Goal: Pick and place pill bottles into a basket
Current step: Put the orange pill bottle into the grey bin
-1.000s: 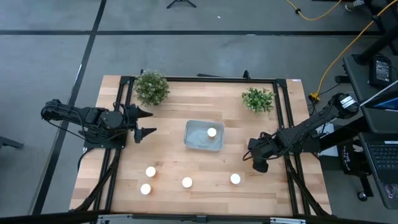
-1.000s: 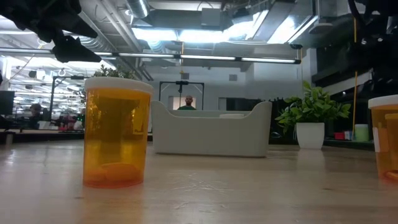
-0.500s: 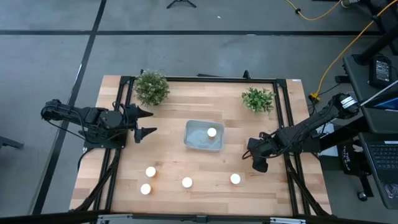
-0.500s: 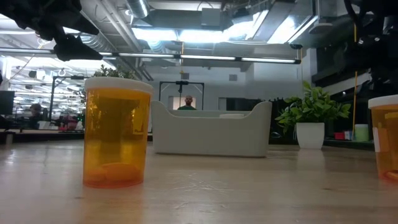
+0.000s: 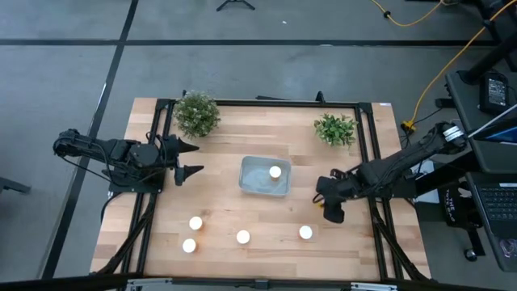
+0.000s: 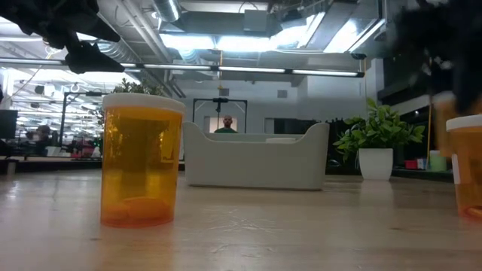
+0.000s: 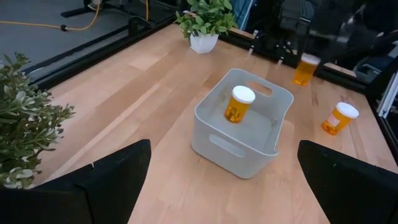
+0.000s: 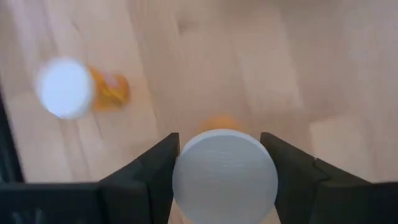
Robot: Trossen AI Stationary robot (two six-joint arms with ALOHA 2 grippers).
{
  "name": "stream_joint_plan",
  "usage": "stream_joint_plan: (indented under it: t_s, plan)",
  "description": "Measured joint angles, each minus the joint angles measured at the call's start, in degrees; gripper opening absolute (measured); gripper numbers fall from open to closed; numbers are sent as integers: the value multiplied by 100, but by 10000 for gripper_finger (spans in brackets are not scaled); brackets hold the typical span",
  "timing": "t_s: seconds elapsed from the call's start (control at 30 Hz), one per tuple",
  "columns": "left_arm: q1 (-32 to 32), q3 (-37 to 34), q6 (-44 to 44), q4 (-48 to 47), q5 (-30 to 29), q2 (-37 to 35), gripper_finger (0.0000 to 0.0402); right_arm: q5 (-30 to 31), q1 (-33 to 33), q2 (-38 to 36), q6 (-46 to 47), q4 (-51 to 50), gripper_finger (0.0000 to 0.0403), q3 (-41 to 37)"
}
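Note:
My right gripper (image 5: 329, 208) is shut on a pill bottle with a white cap (image 8: 224, 183), right of the pale basket (image 5: 255, 184) and above the table. One bottle (image 5: 275, 171) stands inside the basket. Several more stand on the near part of the table: two at the left (image 5: 195, 222) (image 5: 189, 245), one in the middle (image 5: 243, 237) and one (image 5: 305, 232) near my right gripper. My left gripper (image 5: 194, 158) is open and empty, left of the basket. My right gripper pinches the bottle between its two fingers (image 8: 152, 171), at the white cap's opposite sides (image 8: 186, 180). The fingers come from above, pointing down. The bottle hangs upright, its orange body (image 7: 305, 70) below the cap and clear of the table.
Two green potted plants stand at the far side, one at the left (image 5: 196, 113) and one at the right (image 5: 335, 129). Black frame rails (image 5: 371, 162) run along the table's edges. Bare wood lies between the basket and the near bottles.
My right gripper has gone a short way toward the table's left edge, toward the basket, carrying the bottle with it.

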Motion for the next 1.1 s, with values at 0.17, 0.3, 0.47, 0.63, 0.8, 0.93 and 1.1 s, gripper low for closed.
stream_joint_plan:
  t_s: [0.17,0.3,0.47,0.63,0.8,0.93,1.1]
  plan:
    - [-1,0,41,300,-16,0,400,32,-788,34,-960,-685,198,1307]
    - [-2,0,398,628,-38,0,400,39,-1473,431,-2068,-1243,199,2785]
    - [-2,0,540,605,-243,0,400,43,-2115,1640,-3550,-1943,201,4823]
    - [0,0,540,605,-310,0,400,-113,-2475,3080,-4688,-2368,201,6666]
    - [-1,0,553,603,-313,0,400,-318,-2639,4206,-5289,-2844,198,7830]
    - [0,0,634,603,-315,0,400,-455,-2645,4757,-5541,-3033,201,8034]
    - [0,0,668,603,-313,0,400,-489,-2639,5142,-5734,-2959,199,7706]
